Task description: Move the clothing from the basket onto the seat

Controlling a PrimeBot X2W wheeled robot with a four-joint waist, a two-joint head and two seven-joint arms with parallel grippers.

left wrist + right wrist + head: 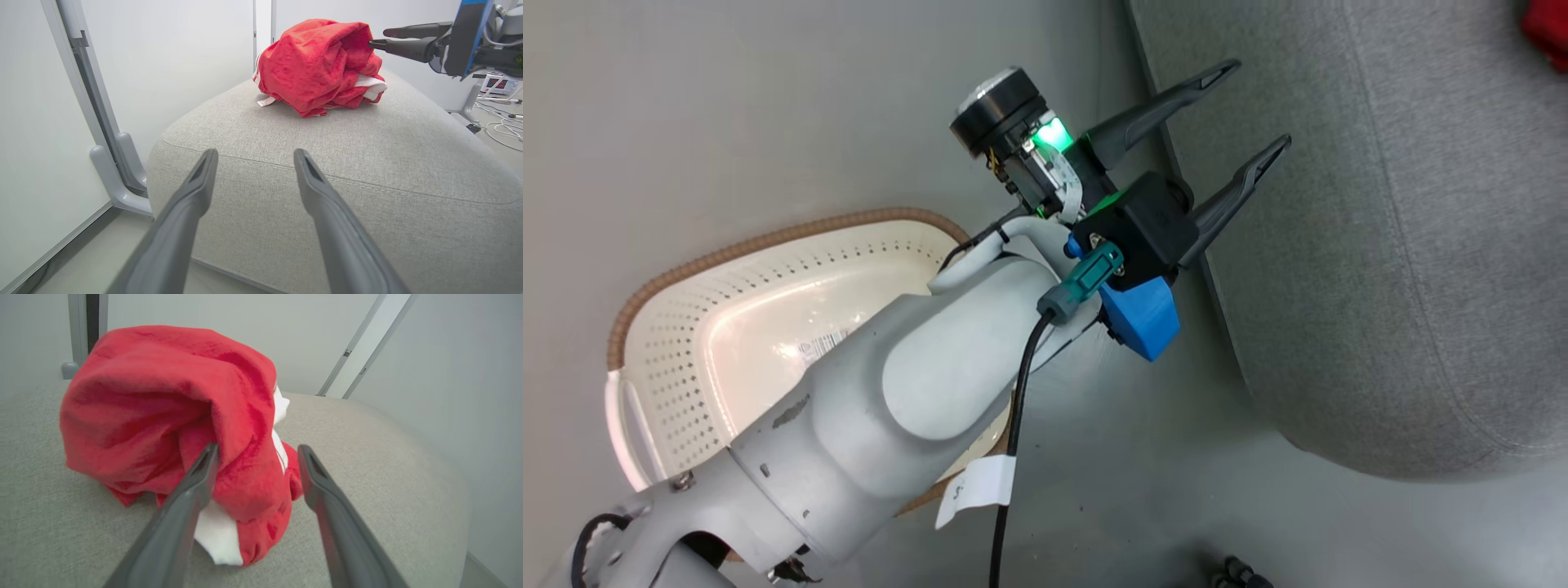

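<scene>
Red cloth with white trim, the clothing (318, 65) sits in a rumpled heap on top of the grey seat (367, 171), well back from the rounded front edge. The right gripper (257, 451) is right at the heap with its two dark fingers spread apart, a drooping fold of the fabric between them and one tip against the cloth, not pinching it. The left gripper (1252, 108) hangs just off the seat's edge, fingers wide apart too and gripping nothing, and the cream basket (686, 343) stands on the floor (686, 106) under that arm.
</scene>
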